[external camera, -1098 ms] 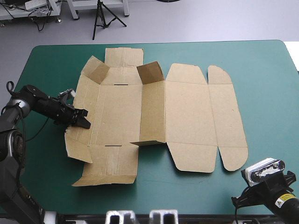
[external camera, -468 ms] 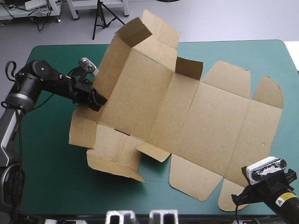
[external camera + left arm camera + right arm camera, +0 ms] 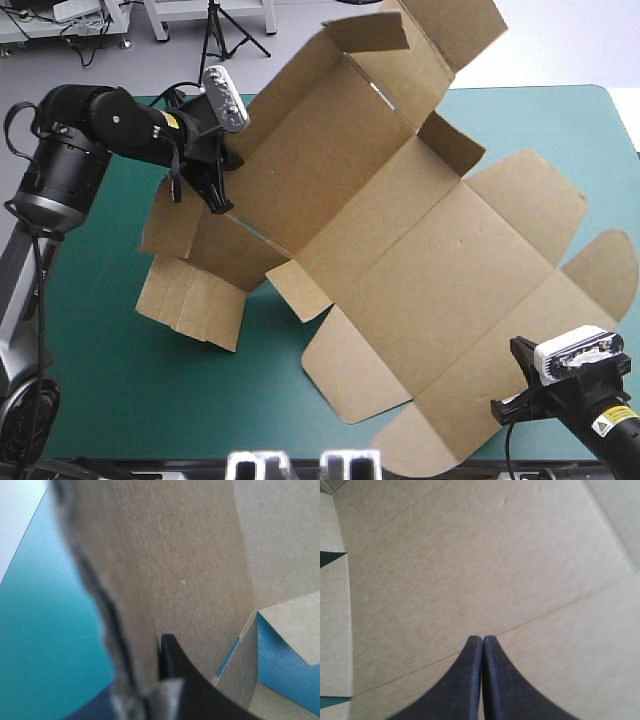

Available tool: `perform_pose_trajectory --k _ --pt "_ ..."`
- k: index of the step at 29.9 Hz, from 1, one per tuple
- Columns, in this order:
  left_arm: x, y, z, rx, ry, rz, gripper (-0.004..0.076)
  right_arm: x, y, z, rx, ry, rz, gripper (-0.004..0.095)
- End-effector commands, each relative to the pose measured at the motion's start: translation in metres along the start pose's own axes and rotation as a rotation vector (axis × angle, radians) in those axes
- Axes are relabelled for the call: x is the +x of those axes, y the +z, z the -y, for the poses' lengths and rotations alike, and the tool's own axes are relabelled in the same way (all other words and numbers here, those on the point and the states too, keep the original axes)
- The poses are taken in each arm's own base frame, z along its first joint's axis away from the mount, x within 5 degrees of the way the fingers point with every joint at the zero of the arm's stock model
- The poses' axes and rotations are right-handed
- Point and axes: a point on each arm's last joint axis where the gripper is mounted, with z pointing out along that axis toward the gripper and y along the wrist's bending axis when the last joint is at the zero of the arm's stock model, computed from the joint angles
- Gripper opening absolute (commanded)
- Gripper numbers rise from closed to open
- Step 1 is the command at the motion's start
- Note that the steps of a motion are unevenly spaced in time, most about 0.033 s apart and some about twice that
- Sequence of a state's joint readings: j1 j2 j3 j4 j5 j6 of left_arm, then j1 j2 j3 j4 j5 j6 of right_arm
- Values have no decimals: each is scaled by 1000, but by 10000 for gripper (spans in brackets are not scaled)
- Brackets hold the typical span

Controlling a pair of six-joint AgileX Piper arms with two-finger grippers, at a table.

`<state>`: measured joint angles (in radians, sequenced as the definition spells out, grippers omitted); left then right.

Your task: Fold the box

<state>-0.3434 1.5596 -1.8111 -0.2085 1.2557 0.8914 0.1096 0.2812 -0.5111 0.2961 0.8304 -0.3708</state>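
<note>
The left tool (image 3: 215,190), clamped on the left edge, held the cut sheet of brown board, the box (image 3: 400,240), tilted above the teal-green surface (image 3: 110,400), filling the frame's middle. The right tool (image 3: 482,641), fingers together and empty, sat at lower right, the board just ahead. The lift looked best done slowly, so the creases would bend rather than tear.

No text can be read in any view. A yellow sticker (image 3: 603,425) on the right arm (image 3: 622,445), over the worktop's (image 3: 100,400) near right corner, has black marks too small to read. A smaller yellow sticker (image 3: 172,121) on the left arm (image 3: 100,120) is also unreadable. The brown box (image 3: 400,250) shows plain board, no readable print.
</note>
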Motion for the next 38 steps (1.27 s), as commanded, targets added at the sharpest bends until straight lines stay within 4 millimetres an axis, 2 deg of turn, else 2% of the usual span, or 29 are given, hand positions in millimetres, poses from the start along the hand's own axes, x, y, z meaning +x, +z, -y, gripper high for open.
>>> perform_pose_trajectory --k 1,7,13,16,22,26,31,35,38 --pt "-20 -24 13 -132 154 15 -6 -29 -9 2 10 8 108 -13" --pt "-44 -24 28 -308 329 -29 -8 -71 -16 8 20 -42 145 -13" --pt "-60 -26 47 -383 469 -82 -8 -119 -13 17 31 -85 164 -13" --pt "-65 -25 53 -403 486 -80 -8 -144 -10 22 33 -93 176 -13" --pt "-57 -1 58 -430 516 -130 -8 -185 -4 30 39 -122 203 -13" --pt "-47 14 57 -588 539 -106 -8 -207 3 35 39 -131 208 -13" --pt "-30 19 64 -766 512 3 -8 -222 20 40 18 -117 190 -13" --pt "-23 26 81 -802 632 156 -8 -233 35 44 2 -96 178 -18" --pt "-16 34 85 -824 595 194 -8 -241 44 48 -1 -49 174 -18"
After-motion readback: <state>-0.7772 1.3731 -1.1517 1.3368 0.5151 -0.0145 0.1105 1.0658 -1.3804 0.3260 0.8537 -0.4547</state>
